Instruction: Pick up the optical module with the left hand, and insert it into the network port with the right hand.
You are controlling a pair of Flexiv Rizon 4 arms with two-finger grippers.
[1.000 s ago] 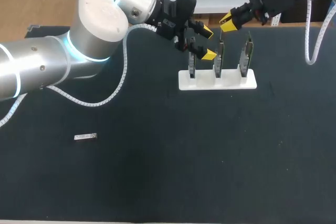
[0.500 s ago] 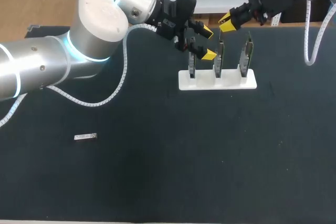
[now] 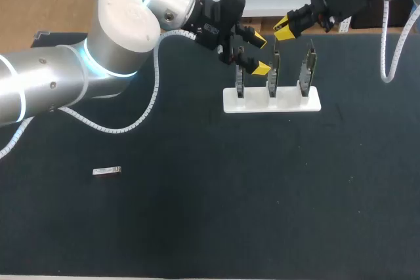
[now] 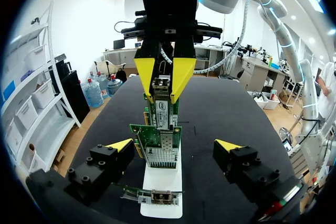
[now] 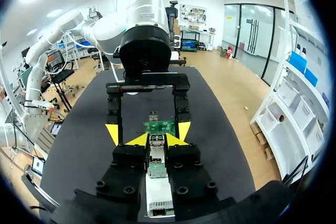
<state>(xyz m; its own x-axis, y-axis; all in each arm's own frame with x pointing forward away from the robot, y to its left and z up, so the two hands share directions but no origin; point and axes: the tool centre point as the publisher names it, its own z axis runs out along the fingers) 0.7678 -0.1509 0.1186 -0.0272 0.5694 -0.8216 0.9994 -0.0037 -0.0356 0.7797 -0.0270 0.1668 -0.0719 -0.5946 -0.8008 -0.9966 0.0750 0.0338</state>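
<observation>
**Me:** Black mat covers the table [image 3: 197, 227] in the head view. The little silver optical module [image 3: 107, 171] lies flat on it, on my left side, all alone.

**Friend:** Is it close to your hands?

**Me:** No. Both are well apart from it, up at the back. My left gripper [image 3: 258, 54] hangs by the white holder [image 3: 230, 104]. Its two yellow tips are spread wide, with nothing in them. Three green cards [image 3: 306, 70] stand upright in the holder, in a row. My right gripper [image 3: 286, 28] comes in from the right and hangs by the tops of the cards.

**Friend:** What does your left wrist see?

**Me:** The holder [image 4: 161, 184] runs straight ahead of my left gripper [image 4: 174, 145]. The cards [image 4: 156, 141] stand one behind the other. My spread tips sit on either side of the row and do not touch it. Past the last one, my right gripper [image 4: 164, 85] points back toward me.

**Friend:** And the right wrist?

**Me:** The same row, seen from the other end. Another optical module sits right at my right gripper [image 5: 156, 141]. That gripper is pinching it. Behind the row is my left gripper [image 5: 148, 131], its tips far apart.
</observation>
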